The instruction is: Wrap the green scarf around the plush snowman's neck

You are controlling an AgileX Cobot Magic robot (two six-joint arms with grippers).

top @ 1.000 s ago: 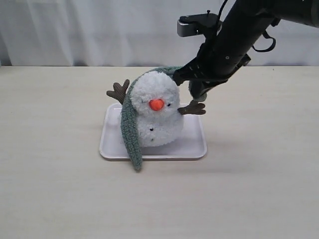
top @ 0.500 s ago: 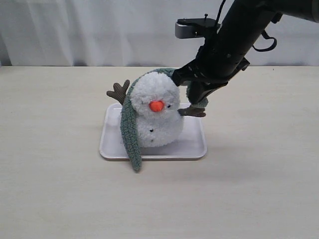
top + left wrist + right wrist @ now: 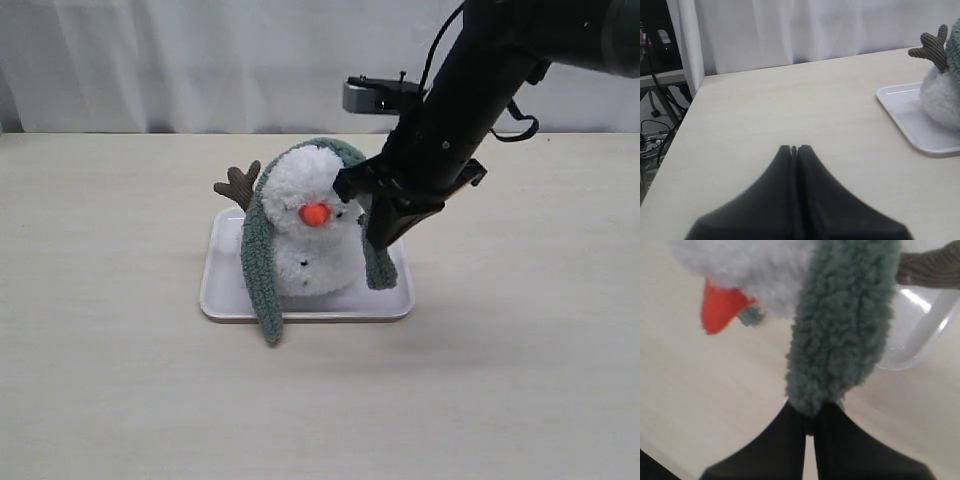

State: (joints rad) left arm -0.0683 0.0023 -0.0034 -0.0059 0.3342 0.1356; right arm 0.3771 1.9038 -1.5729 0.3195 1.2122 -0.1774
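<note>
The plush snowman [image 3: 310, 230] sits on a white tray [image 3: 385, 300], its orange nose [image 3: 314, 213] facing the camera. The green scarf [image 3: 258, 255] lies over the top of its head. One end hangs down past the tray's front left edge. The other end [image 3: 378, 265] hangs at the snowman's right side, where my right gripper [image 3: 385, 235] is shut on it. In the right wrist view the scarf [image 3: 842, 335] rises from the pinching gripper [image 3: 812, 415] beside the nose [image 3: 720, 307]. My left gripper [image 3: 794, 149] is shut and empty, well away from the snowman [image 3: 942, 92]. The neck is not clearly visible.
A white curtain [image 3: 200, 60] closes off the table's far edge. The brown twig arm [image 3: 238, 184] sticks out at the snowman's left. The left wrist view shows the table's edge with cables and gear [image 3: 655, 125] beyond it.
My right gripper has come forward and down with the scarf end, drawing it over the head and down the snowman's right side. The right twig arm is now hidden behind it.
</note>
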